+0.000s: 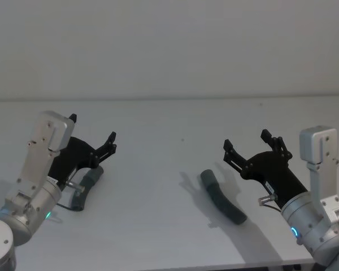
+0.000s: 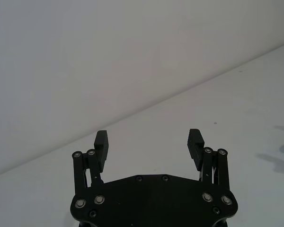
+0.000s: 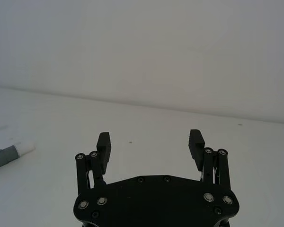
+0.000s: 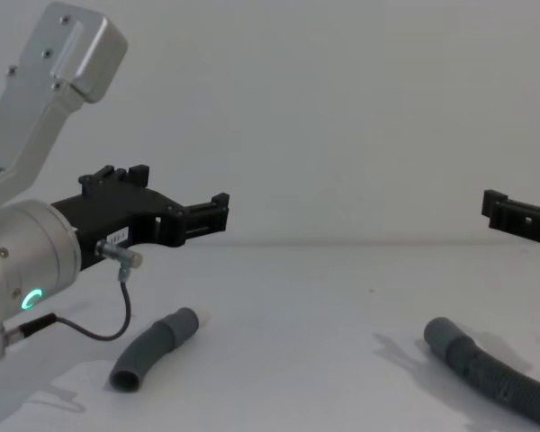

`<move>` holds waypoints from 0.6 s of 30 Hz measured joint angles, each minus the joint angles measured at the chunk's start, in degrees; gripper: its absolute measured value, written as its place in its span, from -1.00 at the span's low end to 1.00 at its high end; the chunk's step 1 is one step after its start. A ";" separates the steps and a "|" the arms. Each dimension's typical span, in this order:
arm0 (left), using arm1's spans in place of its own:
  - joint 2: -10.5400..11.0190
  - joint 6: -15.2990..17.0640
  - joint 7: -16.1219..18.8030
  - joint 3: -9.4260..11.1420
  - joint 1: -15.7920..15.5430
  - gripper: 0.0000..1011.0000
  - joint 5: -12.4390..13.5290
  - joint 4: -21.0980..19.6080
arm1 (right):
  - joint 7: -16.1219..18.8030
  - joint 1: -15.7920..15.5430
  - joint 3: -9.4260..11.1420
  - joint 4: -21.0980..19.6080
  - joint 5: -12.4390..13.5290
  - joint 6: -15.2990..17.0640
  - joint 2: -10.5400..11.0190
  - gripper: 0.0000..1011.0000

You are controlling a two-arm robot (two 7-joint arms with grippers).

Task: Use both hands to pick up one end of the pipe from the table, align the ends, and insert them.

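— Well, from the head, what are we seeing?
— We are seeing the left gripper [image 1: 93, 127] hovering above the table [image 1: 169, 118] on the left, its fingers spread wide and gripping nothing. The short curved piece [image 1: 91, 179] is lying on the table just beneath it, apart from the fingers. The right gripper [image 1: 246, 139] is hanging on the right, equally spread and empty, with the ribbed hose [image 1: 223, 199] lying on the table near it, towards the middle.
— And through the left wrist?
— We are looking past the left fingers [image 2: 102, 142], standing wide apart above the table.
— The right wrist?
— The right fingers [image 3: 196, 142] are standing apart likewise; farther off, we are catching the curved piece's white tip [image 3: 24, 148] resting on the table.
— From the chest?
— We are seeing both grippers raised off the table, the curved piece lying below the left one and the hose's smooth cuff [image 4: 441, 335] pointing towards the middle, well apart from that piece.
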 joint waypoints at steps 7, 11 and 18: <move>0.00 0.00 0.00 0.00 0.00 0.98 0.00 0.00 | 0.00 0.00 0.00 0.00 0.00 0.00 0.00 0.98; 0.00 0.00 0.00 0.00 0.00 0.98 0.00 0.00 | 0.00 0.00 0.00 0.00 0.00 0.00 0.00 0.98; 0.00 0.00 0.00 0.00 0.00 0.98 0.00 0.00 | 0.00 0.00 0.00 0.00 0.00 0.00 0.00 0.98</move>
